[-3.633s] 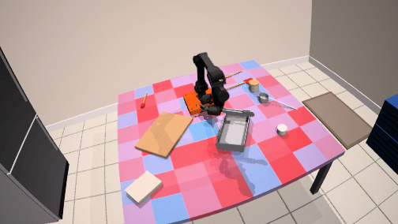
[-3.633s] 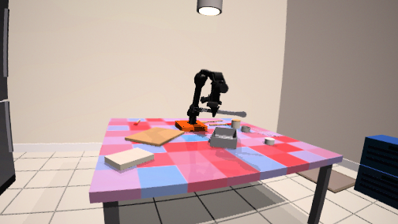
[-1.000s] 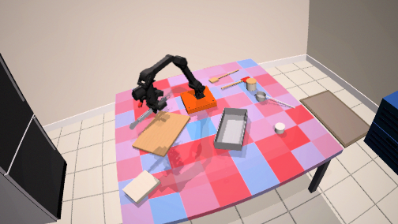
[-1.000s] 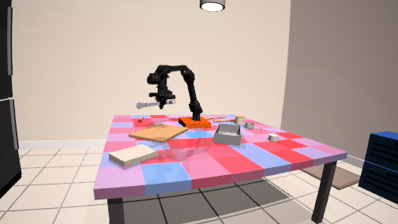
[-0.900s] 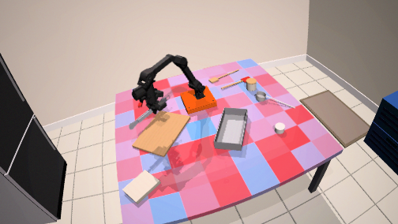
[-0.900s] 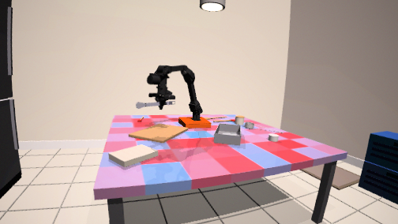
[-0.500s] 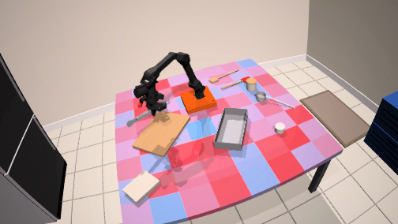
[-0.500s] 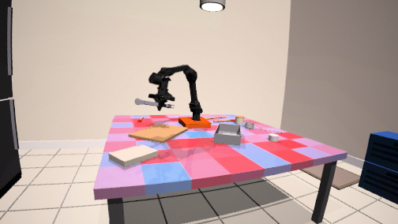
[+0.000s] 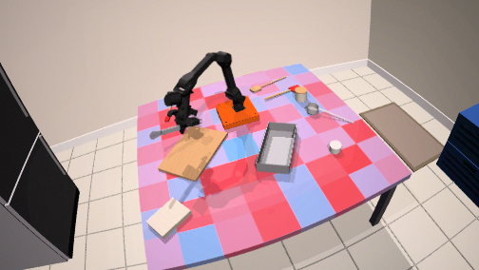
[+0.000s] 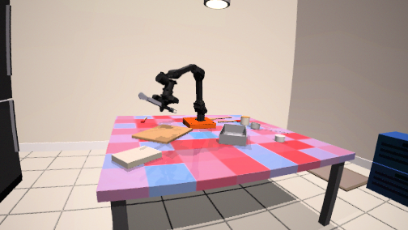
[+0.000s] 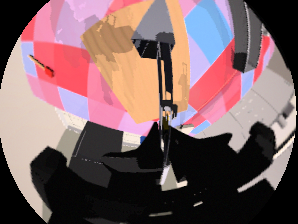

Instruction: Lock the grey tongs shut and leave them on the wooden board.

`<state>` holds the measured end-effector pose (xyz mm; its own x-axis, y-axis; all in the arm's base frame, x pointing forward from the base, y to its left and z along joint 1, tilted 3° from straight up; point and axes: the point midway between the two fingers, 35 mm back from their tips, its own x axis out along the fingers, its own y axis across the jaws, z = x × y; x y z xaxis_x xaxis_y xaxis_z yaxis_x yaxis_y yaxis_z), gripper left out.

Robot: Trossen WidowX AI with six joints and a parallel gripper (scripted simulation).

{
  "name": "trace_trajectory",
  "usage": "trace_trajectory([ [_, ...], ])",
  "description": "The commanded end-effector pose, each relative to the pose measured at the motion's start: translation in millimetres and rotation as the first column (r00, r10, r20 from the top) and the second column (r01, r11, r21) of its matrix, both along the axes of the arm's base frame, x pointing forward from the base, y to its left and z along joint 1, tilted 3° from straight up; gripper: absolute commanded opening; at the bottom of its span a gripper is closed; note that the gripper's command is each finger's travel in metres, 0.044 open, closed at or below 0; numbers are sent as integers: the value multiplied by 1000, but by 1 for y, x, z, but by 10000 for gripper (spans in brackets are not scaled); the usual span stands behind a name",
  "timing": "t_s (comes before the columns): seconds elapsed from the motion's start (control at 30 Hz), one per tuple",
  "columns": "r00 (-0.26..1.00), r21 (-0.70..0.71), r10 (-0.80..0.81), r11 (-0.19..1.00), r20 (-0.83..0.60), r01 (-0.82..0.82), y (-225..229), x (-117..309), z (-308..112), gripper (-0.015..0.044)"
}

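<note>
Checkered table (image 9: 271, 209) (image 10: 210, 162) (image 11: 60, 65) beneath one gripper (image 9: 190, 125) (image 10: 169, 104) (image 11: 157, 124) clenched on one pair of tongs (image 9: 166, 131) (image 10: 150, 100) (image 11: 156, 25), one wooden board (image 9: 192, 154) (image 10: 162, 134) (image 11: 120, 65), one roasting tin (image 9: 277, 147) (image 10: 233, 135) (image 11: 245, 35).

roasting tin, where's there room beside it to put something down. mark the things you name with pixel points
There's room between the tin (image 9: 277, 148) (image 10: 233, 140) (image 11: 243, 60) and wooden board (image 9: 190, 159) (image 10: 162, 134) (image 11: 132, 82), and between tin and white cup (image 9: 335, 147) (image 10: 280, 138). It's crowded where the tan jar (image 9: 300, 95) (image 10: 244, 121) stands near the grey cup (image 9: 312, 108) (image 10: 255, 125).

The roasting tin (image 9: 277, 167) (image 10: 234, 139) (image 11: 242, 61) stands well apart from the board (image 9: 192, 154) (image 10: 162, 134) (image 11: 117, 70).
</note>
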<state>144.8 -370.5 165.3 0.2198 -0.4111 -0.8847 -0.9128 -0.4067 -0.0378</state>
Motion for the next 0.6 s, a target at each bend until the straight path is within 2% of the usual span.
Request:
trace_trajectory([
  [0.0, 999, -64, -2, 998, 36, 4, -1, 1, 2, -150],
  [0.57, 990, -282, 14, 959, 138, 25, 5, -2, 1, -150],
])
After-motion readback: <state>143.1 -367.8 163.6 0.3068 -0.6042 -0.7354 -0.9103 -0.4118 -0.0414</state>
